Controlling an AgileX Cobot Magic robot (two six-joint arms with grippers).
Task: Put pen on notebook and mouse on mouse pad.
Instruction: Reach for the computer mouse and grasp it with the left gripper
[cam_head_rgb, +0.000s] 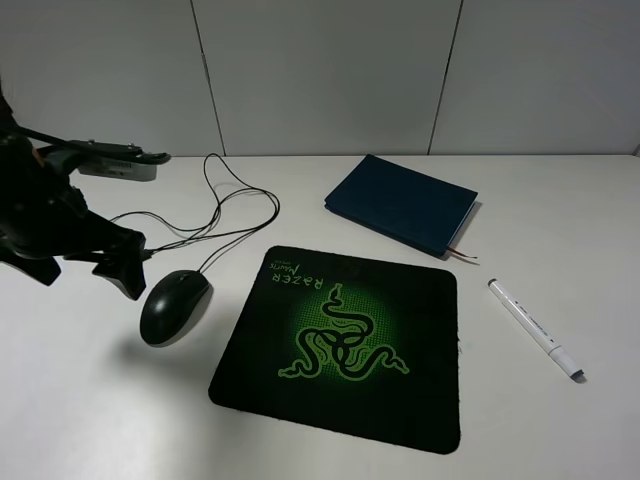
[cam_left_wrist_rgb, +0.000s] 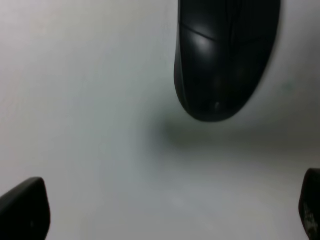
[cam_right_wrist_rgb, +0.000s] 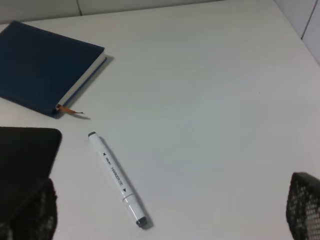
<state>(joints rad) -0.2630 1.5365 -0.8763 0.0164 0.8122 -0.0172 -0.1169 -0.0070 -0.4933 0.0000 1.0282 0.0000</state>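
The left arm (cam_head_rgb: 40, 200) enters the high view from the left side. It is black and bent, and its front part reaches downward and forward. The left hand (cam_head_rgb: 88, 276) is held low, and its two fingers (cam_head_rgb: 127, 272) stand wide apart and hold nothing. In the left wrist view the dark finger ends (cam_left_wrist_rgb: 25, 210) show, far from each other. The right arm cannot be seen in the high view. The right hand (cam_right_wrist_rgb: 167, 220) is also spread wide and empty, and its textured fingertips (cam_right_wrist_rgb: 304, 205) show well apart in its own wrist view.
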